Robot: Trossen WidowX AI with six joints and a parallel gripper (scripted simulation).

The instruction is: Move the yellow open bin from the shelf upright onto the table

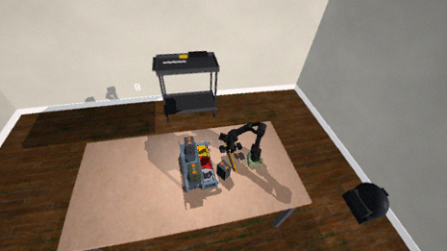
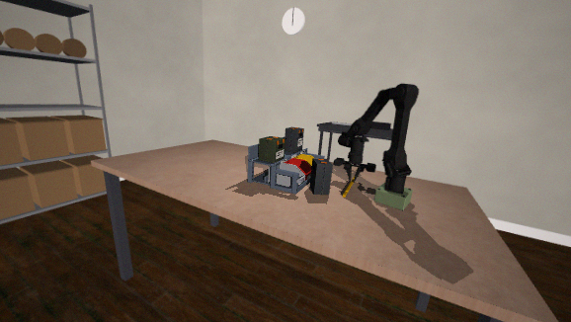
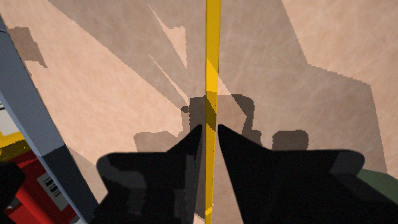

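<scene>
The yellow open bin point(image 1: 202, 151) point(image 2: 307, 158) sits in the blue-grey shelf point(image 1: 214, 185) point(image 3: 30, 90), beside a red bin point(image 1: 205, 163) point(image 3: 36, 172). Only its edge shows at the left of the wrist view; its parts are too small to make out. My gripper point(image 1: 230, 152) point(image 2: 354, 178) point(image 3: 209, 128) points down over the table, on the robot-base side of the shelf and away from the bin. Its fingers stand slightly apart, with narrow gaps beside a long thin yellow strip point(image 1: 233, 162) point(image 2: 349, 188) point(image 3: 213, 30) that lies between them, low at the table.
A dark upright box with orange marks point(image 1: 223, 171) point(image 2: 321, 178) stands between the shelf and the strip. A green box point(image 1: 194, 172) point(image 2: 271, 150) and a grey box point(image 1: 189, 148) point(image 2: 294, 140) stand on the shelf's upper level. The green robot base point(image 1: 254, 160) point(image 2: 393, 198) is beyond the gripper.
</scene>
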